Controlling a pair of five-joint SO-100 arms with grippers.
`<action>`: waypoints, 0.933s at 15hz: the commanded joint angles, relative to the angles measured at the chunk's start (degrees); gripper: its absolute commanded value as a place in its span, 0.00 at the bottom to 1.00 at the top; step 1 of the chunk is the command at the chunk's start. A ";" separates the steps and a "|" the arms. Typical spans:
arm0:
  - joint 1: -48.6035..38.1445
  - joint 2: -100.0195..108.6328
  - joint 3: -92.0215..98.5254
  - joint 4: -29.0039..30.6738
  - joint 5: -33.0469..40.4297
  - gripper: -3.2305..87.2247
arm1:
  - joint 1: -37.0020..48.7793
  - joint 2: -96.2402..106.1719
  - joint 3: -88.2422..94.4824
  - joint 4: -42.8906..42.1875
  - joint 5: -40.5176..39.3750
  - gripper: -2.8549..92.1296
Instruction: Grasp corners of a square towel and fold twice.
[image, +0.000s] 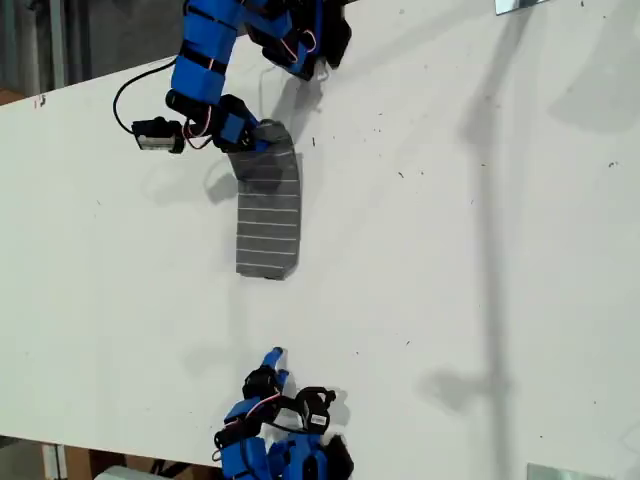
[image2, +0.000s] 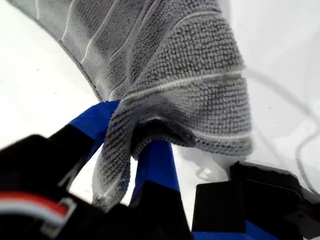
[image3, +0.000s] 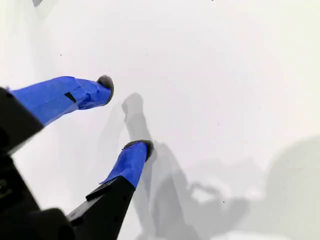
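Lying as a narrow strip on the white table (image: 450, 250), the towel (image: 268, 222) looks already folded at least once, since its stripes run across a shape far longer than it is wide. Its far end, toward the exterior view's top, is lifted and bunched; the near end rests flat with one tip cut at an angle. My first gripper (image2: 131, 150) has its jaws pinched on that raised end, the cloth draped over and between the blue fingers (image2: 155, 162). I judge the second fold is under way, not finished: the held end must yet be carried over the resting end and laid down. My second gripper (image3: 124, 116) hangs over bare table near the exterior view's bottom, fingers parted and holding nothing, well apart from the towel.
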 joint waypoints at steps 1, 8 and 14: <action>-0.79 0.53 -0.18 -0.53 -0.44 0.26 | -2.99 0.70 -11.51 2.29 -0.53 0.03; -0.97 0.88 0.09 -0.53 -0.35 0.26 | -7.73 -29.00 -41.92 1.05 -8.35 0.03; -1.05 0.88 0.09 -0.53 -0.44 0.26 | -9.05 -47.29 -57.66 -3.96 -14.77 0.03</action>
